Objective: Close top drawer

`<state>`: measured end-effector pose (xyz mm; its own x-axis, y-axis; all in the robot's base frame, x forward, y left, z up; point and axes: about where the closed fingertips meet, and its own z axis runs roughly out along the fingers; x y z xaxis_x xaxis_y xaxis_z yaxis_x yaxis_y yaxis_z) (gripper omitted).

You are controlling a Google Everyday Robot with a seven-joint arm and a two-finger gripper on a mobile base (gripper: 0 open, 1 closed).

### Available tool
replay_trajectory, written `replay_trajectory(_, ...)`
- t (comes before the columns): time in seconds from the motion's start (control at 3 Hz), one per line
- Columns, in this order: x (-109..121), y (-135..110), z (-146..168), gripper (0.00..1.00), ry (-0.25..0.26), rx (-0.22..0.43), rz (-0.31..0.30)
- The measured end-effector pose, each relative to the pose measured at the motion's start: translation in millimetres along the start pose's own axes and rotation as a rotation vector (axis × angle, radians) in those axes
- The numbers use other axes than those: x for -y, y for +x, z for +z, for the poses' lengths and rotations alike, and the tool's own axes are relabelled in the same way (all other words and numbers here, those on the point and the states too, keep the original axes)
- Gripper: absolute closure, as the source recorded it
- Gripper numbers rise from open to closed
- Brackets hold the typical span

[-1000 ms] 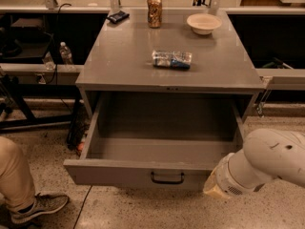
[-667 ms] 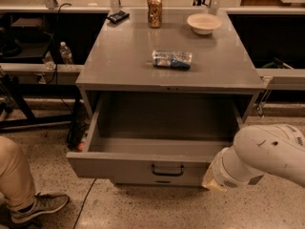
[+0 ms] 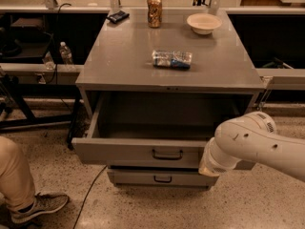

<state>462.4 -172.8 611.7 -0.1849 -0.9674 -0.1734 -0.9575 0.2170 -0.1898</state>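
Note:
The top drawer (image 3: pixel 128 151) of the grey metal cabinet (image 3: pixel 124 56) stands pulled out and empty. Its tall front panel carries a small black bar handle (image 3: pixel 167 154) at the centre. My white arm (image 3: pixel 252 142) reaches in from the right. Its wrist end (image 3: pixel 212 162) lies against the right part of the drawer front, just right of the handle. The gripper is at that spot, visible at the end of the wrist.
A shorter drawer (image 3: pixel 162 177) sits shut below. On the cabinet top are a can (image 3: pixel 154 11), a white bowl (image 3: pixel 204 23), a crushed plastic bottle (image 3: pixel 172 59) and a black object (image 3: pixel 117 16). A person's leg and shoe (image 3: pixel 33 206) are at lower left. A cable (image 3: pixel 90 194) lies on the floor.
The drawer front has moved back toward the cabinet, so less of the drawer sticks out. My arm's wrist has moved inward with it. The lower drawer now shows.

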Motion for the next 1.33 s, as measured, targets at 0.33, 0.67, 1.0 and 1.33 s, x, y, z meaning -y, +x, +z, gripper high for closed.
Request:
replay_trajectory(0.33,20.9,-8.9,1.0,1.00,0.045,0.016,-0.024)
replay_trajectory(0.67,48.4,-28.5,-7.7,1.00,0.110,0.060,-0.043)
replay_trajectory(1.0,48.4,-28.5,-7.7,1.00,0.110,0.060,-0.043)
replay_trajectory(1.33,68.6,-22.8,-14.9,1.00,0.214,0.018,-0.057)
